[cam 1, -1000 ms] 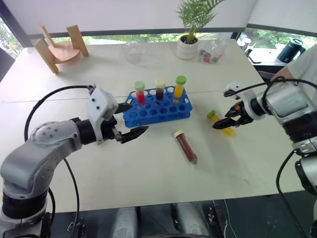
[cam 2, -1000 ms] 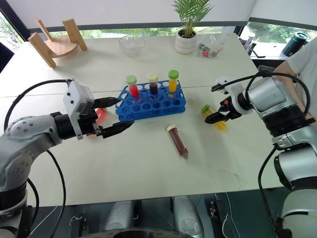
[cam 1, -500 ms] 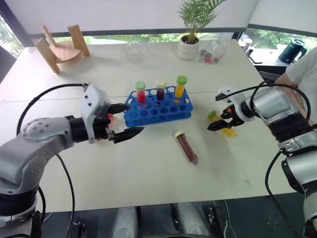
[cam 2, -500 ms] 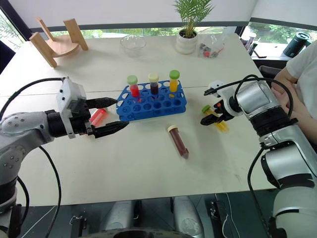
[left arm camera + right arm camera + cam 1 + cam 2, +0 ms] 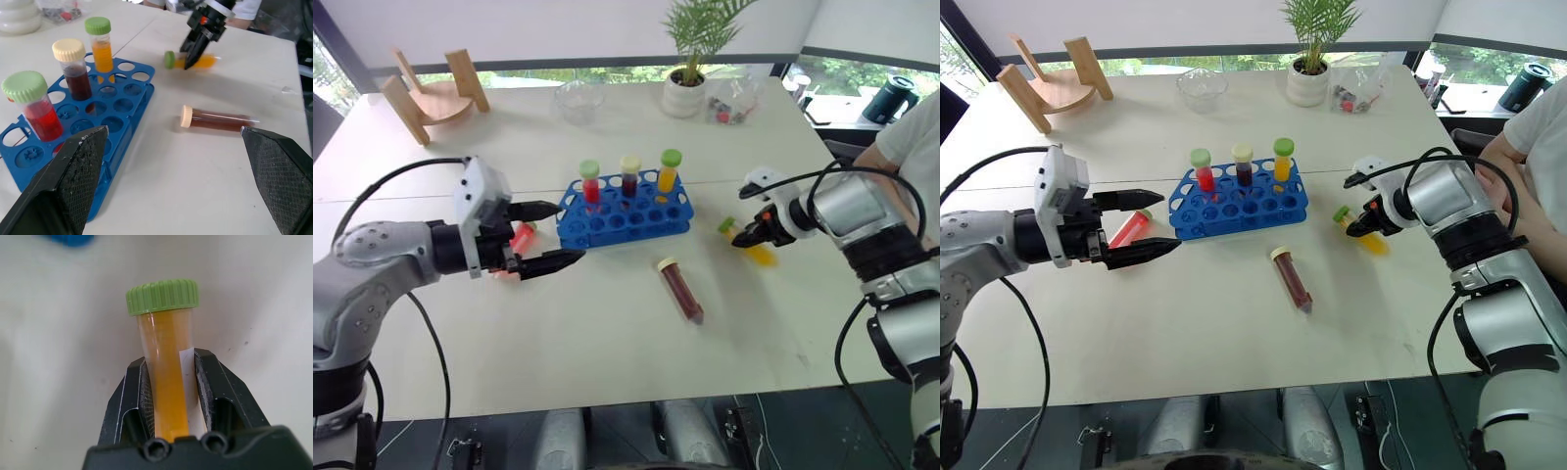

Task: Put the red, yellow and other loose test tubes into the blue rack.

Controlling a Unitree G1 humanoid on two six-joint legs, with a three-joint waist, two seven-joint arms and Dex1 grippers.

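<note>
Tubes: three loose ones not yet racked. Nearest, brown tube (image 5: 681, 288) lies flat on table (image 5: 607, 343), untouched, in front of rack. Right gripper (image 5: 171, 396) is pinching yellow tube (image 5: 167, 377) around its body, beside the rack's right end; looks barely off the surface. Left gripper (image 5: 543, 235) is spread wide, holding nothing, with red tube (image 5: 1130, 227) lying below it on the table. Rack (image 5: 625, 214) behind holds three upright tubes in its back row; many holes free.

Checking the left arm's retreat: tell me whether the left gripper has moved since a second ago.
Yes. The left gripper has drawn back leftward, away from the blue rack, jaws open.
</note>
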